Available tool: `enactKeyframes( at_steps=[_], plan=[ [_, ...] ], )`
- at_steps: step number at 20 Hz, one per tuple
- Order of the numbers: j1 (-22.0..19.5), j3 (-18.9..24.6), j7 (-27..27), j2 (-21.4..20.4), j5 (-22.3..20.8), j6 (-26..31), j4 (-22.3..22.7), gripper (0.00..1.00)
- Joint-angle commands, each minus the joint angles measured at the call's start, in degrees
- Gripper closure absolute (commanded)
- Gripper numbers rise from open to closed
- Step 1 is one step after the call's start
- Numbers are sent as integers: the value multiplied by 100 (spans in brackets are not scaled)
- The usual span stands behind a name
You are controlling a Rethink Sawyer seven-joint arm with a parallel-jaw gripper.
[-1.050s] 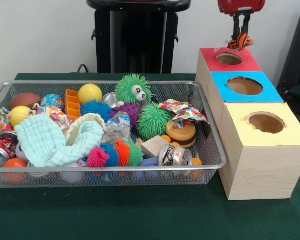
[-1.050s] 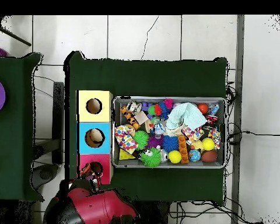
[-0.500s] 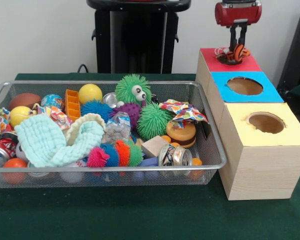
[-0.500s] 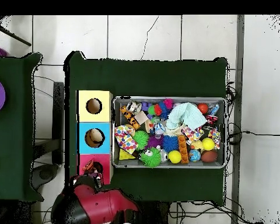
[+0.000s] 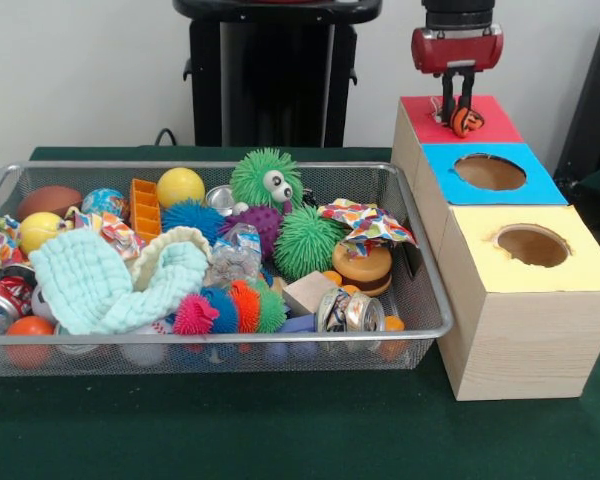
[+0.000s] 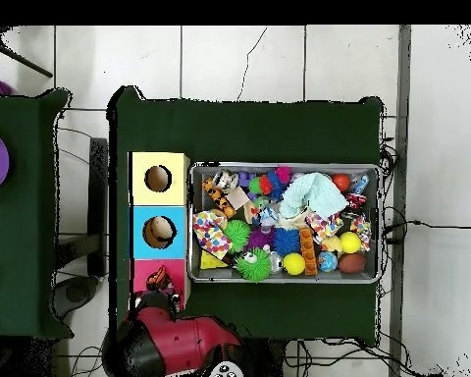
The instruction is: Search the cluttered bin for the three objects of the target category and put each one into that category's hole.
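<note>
A robotics laboratory: a red and black robot arm (image 6: pixel 171 344) stands at a bench (image 6: pixel 279 128) draped in dark green cloth, on a floor of pale tiles (image 6: pixel 239 59) crossed by loose black cables (image 6: pixel 416 226). A wire mesh bin (image 5: pixel 420 300) heaped with assorted toys sits beside three wooden boxes (image 5: pixel 525 330) topped red, blue and yellow, each with a round hole. A second green bench (image 6: pixel 19 216) stands alongside.

Bright, even light; soft shadows, mild blur.
</note>
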Motion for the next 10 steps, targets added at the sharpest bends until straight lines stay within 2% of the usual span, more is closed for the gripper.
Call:
enactKeyframes(
  at_steps=[1,8,9,10],
  plan=[
    [-92,-109,1120,409,122,-266,-65,100],
    [75,-244,1053,434,155,-267,-114,100],
    [154,-325,1081,444,155,-389,-111,0],
    [215,-385,1090,449,169,-436,-114,0]
  ],
)
